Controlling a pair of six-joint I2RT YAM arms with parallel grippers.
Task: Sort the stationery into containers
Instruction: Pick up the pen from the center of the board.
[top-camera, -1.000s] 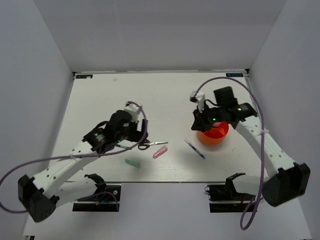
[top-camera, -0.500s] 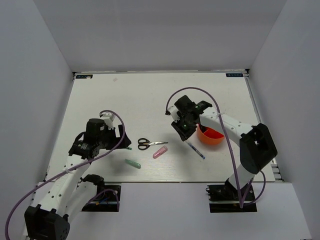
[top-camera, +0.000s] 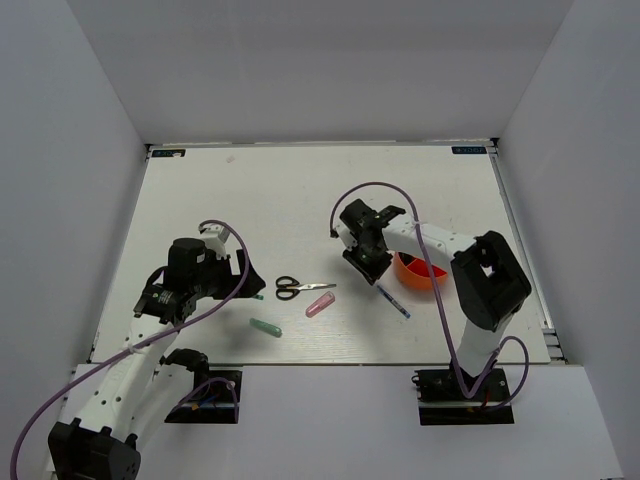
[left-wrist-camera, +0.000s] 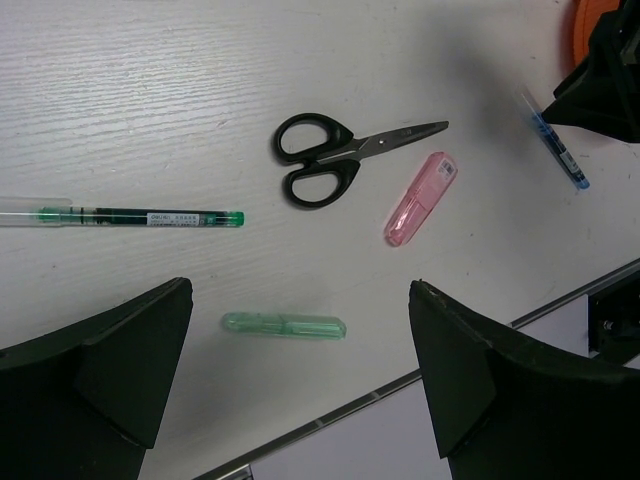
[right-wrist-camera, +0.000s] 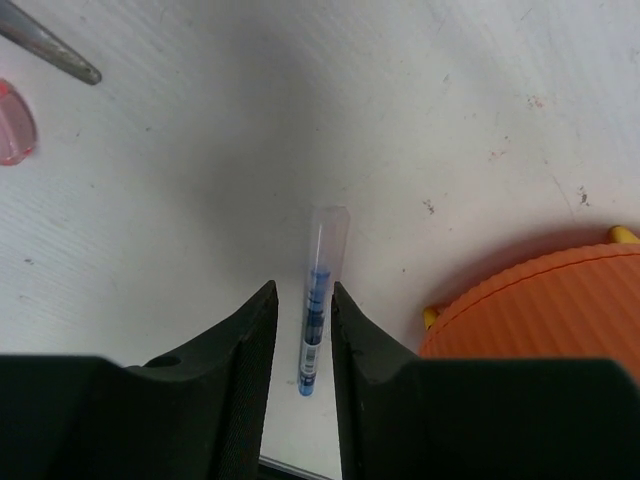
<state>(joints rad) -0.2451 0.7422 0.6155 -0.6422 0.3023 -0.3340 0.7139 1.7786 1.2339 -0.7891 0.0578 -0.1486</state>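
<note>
Orange plastic marks the goal: the ribbed bowl (right-wrist-camera: 560, 300) fills the right of the right wrist view. The blue pen (right-wrist-camera: 315, 320) lies on the white table (top-camera: 300, 190) just beside the bowl, apart from its wall. The right gripper (right-wrist-camera: 302, 287) hangs directly over that pen with its 2 fingers drawn in to a narrow slot. The pen runs lengthwise down the slot, so the jaws would close across its thin width, not along it. A sliver of table shows between the pen and one finger, while the other finger looks close to touching, so I judge that nothing is held yet. The pen's clear end points away from the wrist and its blue end sits between the fingers. The left gripper (left-wrist-camera: 300, 288) is spread wide and empty above the teal stick (left-wrist-camera: 283, 324), with the green pen (left-wrist-camera: 140, 216), the black-handled scissors (left-wrist-camera: 340, 160) and the pink stick (left-wrist-camera: 420, 198) farther out. The right arm is plainly nearer the blue pen, and with the bowl so close the carry should be short.
</note>
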